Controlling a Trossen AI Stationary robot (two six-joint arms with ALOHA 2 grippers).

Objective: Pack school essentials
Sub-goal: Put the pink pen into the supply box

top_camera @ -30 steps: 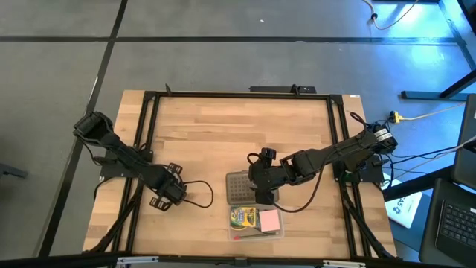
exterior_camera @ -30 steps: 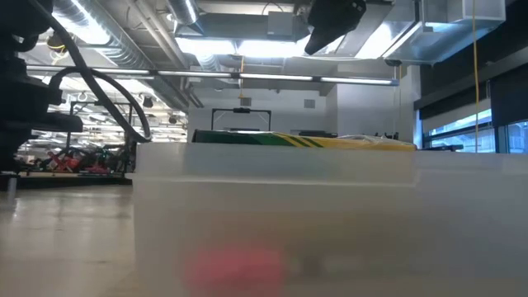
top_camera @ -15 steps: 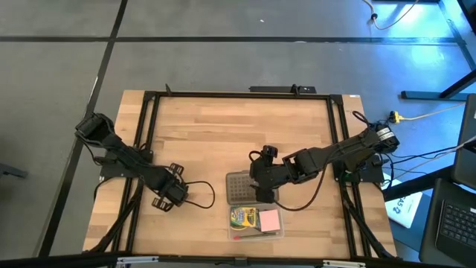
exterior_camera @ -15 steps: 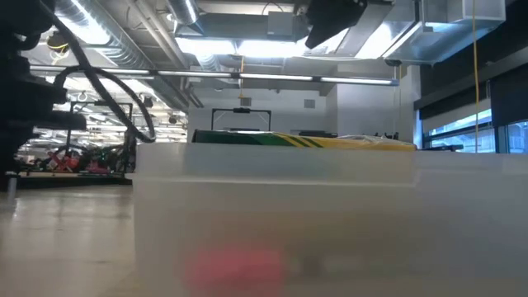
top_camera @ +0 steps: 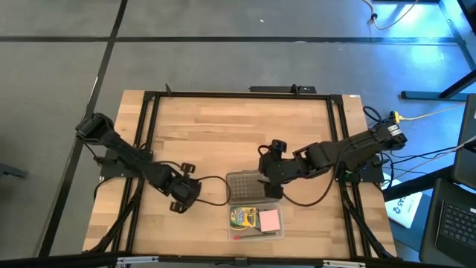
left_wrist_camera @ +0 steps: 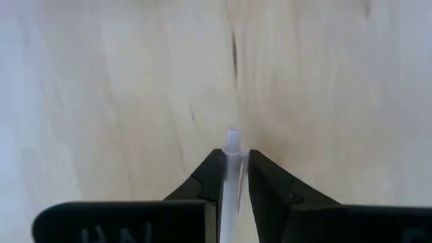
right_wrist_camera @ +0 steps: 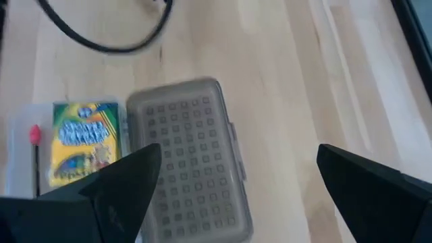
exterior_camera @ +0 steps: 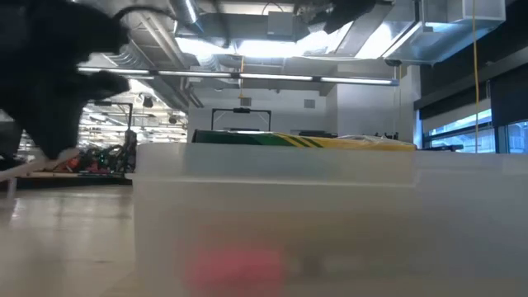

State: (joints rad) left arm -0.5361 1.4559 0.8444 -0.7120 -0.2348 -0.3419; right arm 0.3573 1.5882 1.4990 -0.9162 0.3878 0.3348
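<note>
Your left hand (top_camera: 181, 195), at the lower left of the high view, is clenched on a pale pencil (left_wrist_camera: 231, 177). Bring it slowly to the case (top_camera: 256, 222) at lower centre and lay it beside the crayon box (top_camera: 243, 217). The right hand (top_camera: 272, 186) waits wide open above the lid (top_camera: 244, 187).

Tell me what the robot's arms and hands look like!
Both arms are dark, nearly black, built from chunky jointed segments. A thin black cable loops from each onto the table. The left hand has two black, wedge-shaped fingers narrowing toward their tips, with faint lettering on the bar behind them. The right hand has two broad, flat black fingers.
</note>
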